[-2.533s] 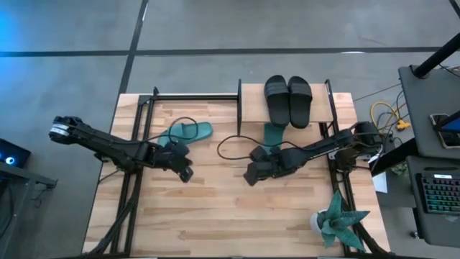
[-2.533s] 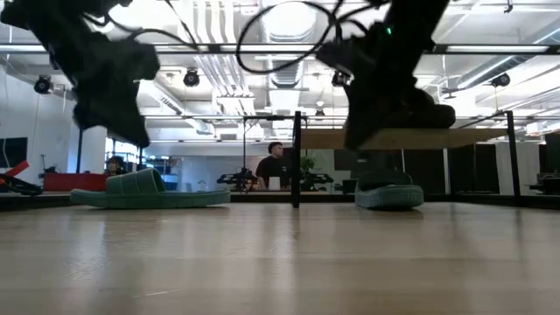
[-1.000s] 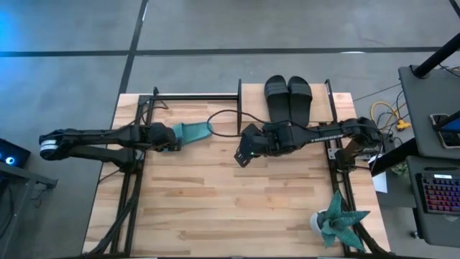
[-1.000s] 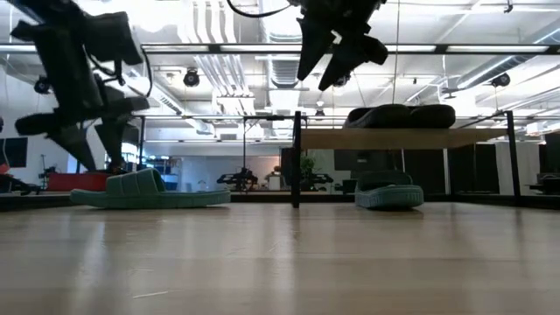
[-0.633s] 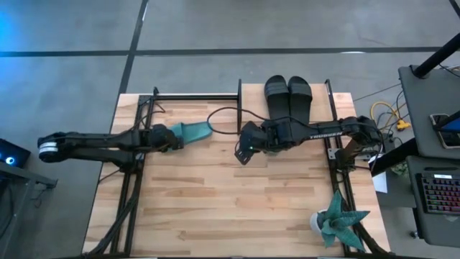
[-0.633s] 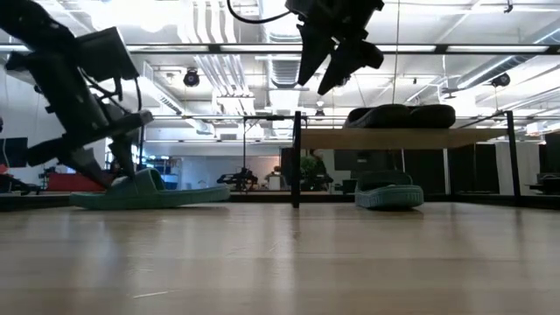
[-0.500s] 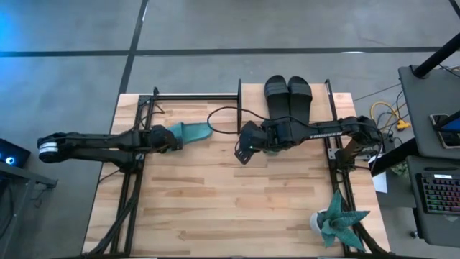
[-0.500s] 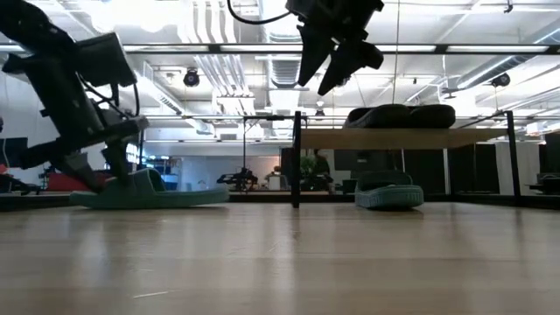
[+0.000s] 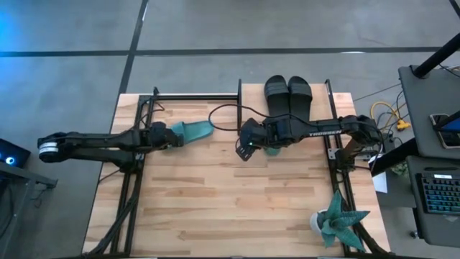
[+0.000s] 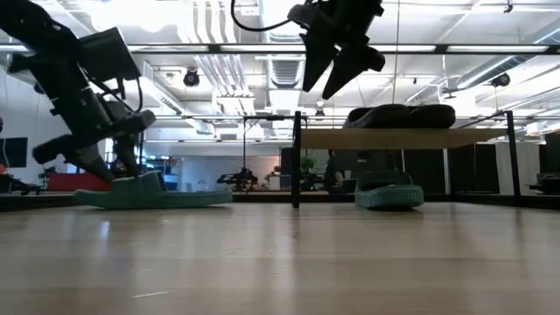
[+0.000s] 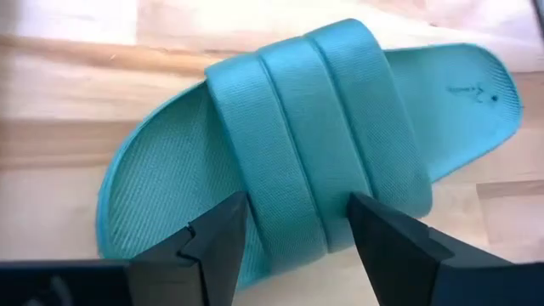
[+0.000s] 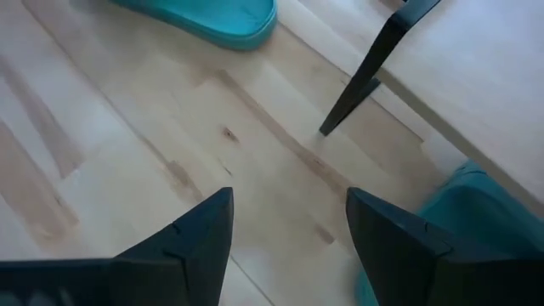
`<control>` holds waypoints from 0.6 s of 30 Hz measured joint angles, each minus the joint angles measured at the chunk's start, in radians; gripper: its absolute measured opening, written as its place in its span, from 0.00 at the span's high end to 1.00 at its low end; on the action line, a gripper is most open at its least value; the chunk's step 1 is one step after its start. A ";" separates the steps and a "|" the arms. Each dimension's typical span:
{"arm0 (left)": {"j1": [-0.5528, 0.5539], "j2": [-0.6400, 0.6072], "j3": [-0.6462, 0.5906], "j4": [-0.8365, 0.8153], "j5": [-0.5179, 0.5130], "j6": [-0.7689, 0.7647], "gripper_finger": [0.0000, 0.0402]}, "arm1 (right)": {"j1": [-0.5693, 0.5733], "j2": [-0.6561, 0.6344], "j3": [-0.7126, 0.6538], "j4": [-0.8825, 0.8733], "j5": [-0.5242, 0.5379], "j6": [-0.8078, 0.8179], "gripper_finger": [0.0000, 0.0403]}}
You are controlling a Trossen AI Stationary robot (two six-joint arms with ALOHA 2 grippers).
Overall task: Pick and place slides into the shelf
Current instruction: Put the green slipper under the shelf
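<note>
One teal slide (image 9: 190,131) lies flat on its sole at the table's far left. My left gripper (image 11: 297,223) is open and low over it, one finger on either side of the wide strap (image 11: 314,136). A second teal slide (image 10: 388,192) sits on its sole under the shelf (image 9: 251,101), whose top board carries the black pair (image 9: 287,97). My right gripper (image 9: 243,151) hangs open high above the table's middle, in front of the shelf's left leg (image 12: 361,81), with nothing between its fingers. My left gripper comes slanting down from the table's left, with its open fingers (image 11: 225,234) astride the strap at the slide's near side edge. I cannot tell whether they touch the strap or the footbed. The slide lies flat on the table.
A teal spiky plant (image 9: 338,219) stands at the near right corner. A black cable (image 9: 223,115) loops above the table beside the shelf. Black frame rails run along the table's left, right and far sides. Bare tabletop fills the near half.
My left gripper has sunk toward the teal slide at the far left and tipped more steeply down, opening, so its fingers now stand about the strap. My right gripper has drifted slightly toward the shelf, high up and open.
</note>
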 joint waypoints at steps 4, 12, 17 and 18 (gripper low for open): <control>0.001 0.037 -0.038 0.206 0.011 0.075 0.53 | -0.007 0.000 0.000 0.000 -0.003 -0.016 0.46; 0.003 0.137 -0.058 0.500 0.039 0.264 0.74 | -0.013 0.000 0.000 0.000 -0.023 -0.033 0.46; 0.005 0.213 -0.058 0.631 0.127 0.378 0.96 | -0.013 0.000 0.000 0.000 -0.024 -0.033 0.46; 0.005 0.230 -0.056 0.658 0.157 0.387 0.98 | -0.013 0.000 0.000 -0.001 -0.023 -0.033 0.46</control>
